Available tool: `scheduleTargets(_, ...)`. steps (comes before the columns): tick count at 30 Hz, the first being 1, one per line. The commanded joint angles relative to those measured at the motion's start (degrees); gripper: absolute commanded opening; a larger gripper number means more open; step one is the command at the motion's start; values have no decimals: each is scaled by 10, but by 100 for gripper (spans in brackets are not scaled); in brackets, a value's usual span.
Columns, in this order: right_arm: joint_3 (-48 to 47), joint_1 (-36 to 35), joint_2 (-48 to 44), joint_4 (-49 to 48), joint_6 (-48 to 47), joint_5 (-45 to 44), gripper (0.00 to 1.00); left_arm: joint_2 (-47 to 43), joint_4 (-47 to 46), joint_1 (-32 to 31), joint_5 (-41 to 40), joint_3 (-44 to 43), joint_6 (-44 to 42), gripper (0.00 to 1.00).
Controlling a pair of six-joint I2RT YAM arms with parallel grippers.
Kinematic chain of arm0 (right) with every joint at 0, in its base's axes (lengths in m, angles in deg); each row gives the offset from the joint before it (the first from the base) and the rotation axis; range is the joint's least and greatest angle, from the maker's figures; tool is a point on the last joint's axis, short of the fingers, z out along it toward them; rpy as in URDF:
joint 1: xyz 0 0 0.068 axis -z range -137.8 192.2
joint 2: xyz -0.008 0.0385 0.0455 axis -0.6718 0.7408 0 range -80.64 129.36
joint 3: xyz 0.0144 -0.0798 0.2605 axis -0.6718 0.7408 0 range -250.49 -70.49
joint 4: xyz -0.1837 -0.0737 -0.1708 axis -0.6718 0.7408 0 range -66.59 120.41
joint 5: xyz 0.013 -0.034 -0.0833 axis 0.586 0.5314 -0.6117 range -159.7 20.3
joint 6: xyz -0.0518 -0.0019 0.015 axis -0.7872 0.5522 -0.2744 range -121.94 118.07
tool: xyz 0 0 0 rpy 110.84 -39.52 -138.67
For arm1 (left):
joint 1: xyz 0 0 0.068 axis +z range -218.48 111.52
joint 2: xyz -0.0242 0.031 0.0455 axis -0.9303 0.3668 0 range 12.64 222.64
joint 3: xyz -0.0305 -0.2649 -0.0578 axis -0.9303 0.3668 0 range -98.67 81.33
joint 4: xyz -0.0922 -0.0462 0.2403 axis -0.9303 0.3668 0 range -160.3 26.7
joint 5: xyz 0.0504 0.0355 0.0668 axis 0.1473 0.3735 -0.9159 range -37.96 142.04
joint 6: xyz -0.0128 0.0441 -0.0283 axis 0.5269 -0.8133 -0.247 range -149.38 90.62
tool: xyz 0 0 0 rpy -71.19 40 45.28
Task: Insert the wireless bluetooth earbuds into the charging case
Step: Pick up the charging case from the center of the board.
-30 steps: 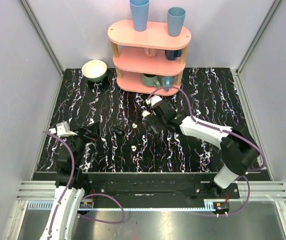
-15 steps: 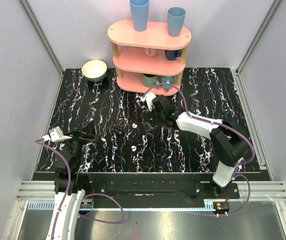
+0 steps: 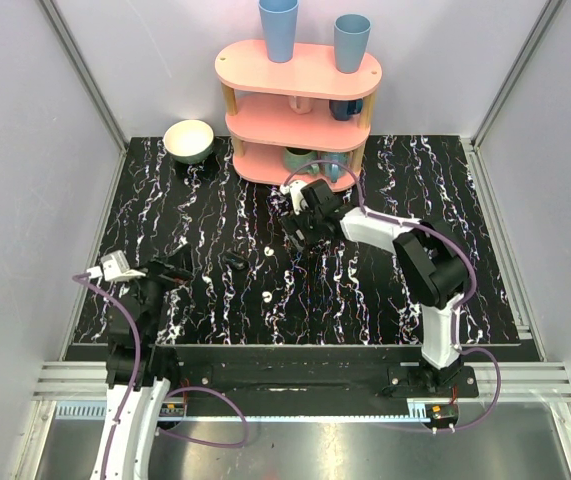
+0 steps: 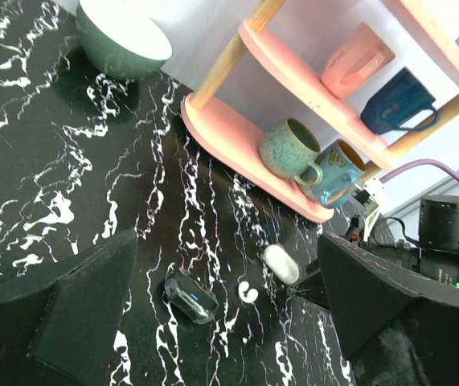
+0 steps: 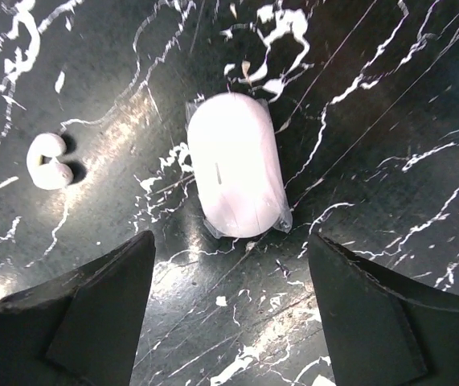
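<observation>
The white charging case (image 5: 233,165) lies shut on the black marbled table, just ahead of my right gripper (image 5: 229,322), whose jaws are open and empty with the case beyond the fingertips. One white earbud (image 5: 48,161) lies to the case's left. In the top view the right gripper (image 3: 298,230) hovers over the case and hides it; two earbuds (image 3: 267,252) (image 3: 267,296) lie to its left. My left gripper (image 3: 178,272) is open and empty at the left. The left wrist view shows the case (image 4: 280,264) and an earbud (image 4: 247,291) between its fingers, far off.
A small dark glossy box (image 4: 190,295) lies near the earbud, also seen from above (image 3: 235,262). A pink three-tier shelf (image 3: 300,110) with cups and mugs stands at the back. A green bowl (image 3: 189,140) sits back left.
My right gripper has swung left and back toward the shelf and now sits over the case. My left gripper pulled back left, then held still.
</observation>
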Motion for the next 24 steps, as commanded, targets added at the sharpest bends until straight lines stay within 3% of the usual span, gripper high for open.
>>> scheduleTargets(1, -33, 0, 21, 6, -9, 4, 82, 46, -33, 3, 51, -22, -5, 99)
scheduleTargets(10, -68, 0, 65, 8, -34, -17, 77, 92, -31, 3, 64, -30, -5, 99)
scheduleTargets(24, -60, 0, 70, 33, -17, -12, 56, 79, -26, 3, 54, -25, -3, 99)
